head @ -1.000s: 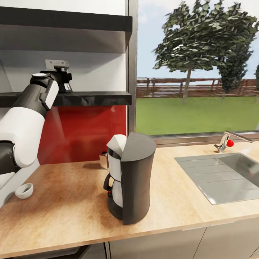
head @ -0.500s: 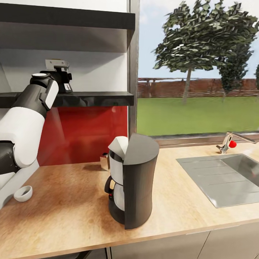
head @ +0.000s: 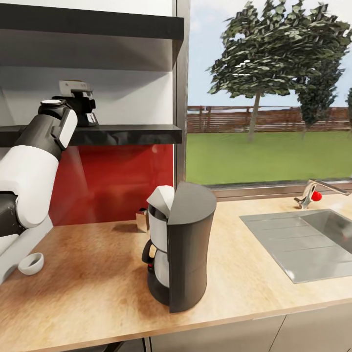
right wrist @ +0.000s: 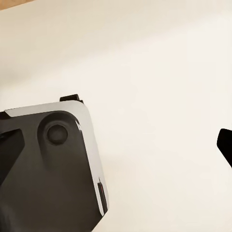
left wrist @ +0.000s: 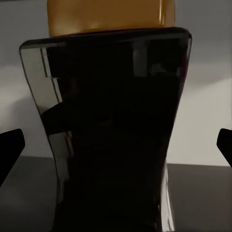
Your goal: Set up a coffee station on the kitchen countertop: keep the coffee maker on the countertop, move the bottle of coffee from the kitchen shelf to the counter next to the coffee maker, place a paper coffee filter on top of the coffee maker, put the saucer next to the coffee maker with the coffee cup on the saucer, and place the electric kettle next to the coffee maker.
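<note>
The bottle of coffee (left wrist: 111, 125), dark glass with an amber cap, stands on the black kitchen shelf (head: 127, 133). My left gripper (left wrist: 116, 142) is open around it, one fingertip (left wrist: 10, 145) on each side and clear of the glass. In the head view the left gripper (head: 80, 108) sits up at the shelf and hides the bottle. The dark coffee maker (head: 183, 249) stands on the wooden countertop (head: 88, 288) with a white paper filter (head: 161, 196) on top. A small white cup (head: 31, 263) rests at the counter's left. My right gripper (right wrist: 116, 145) is open over a pale surface.
A small brown object (head: 142, 218) stands behind the coffee maker by the red backsplash (head: 112, 181). A steel sink (head: 303, 244) and faucet (head: 310, 190) lie to the right under the window. A second shelf (head: 93, 24) hangs above the first.
The head camera shifted a little at first, sliding the whole scene. My left gripper has shifted slightly at the shelf. The things on the counter have not moved.
</note>
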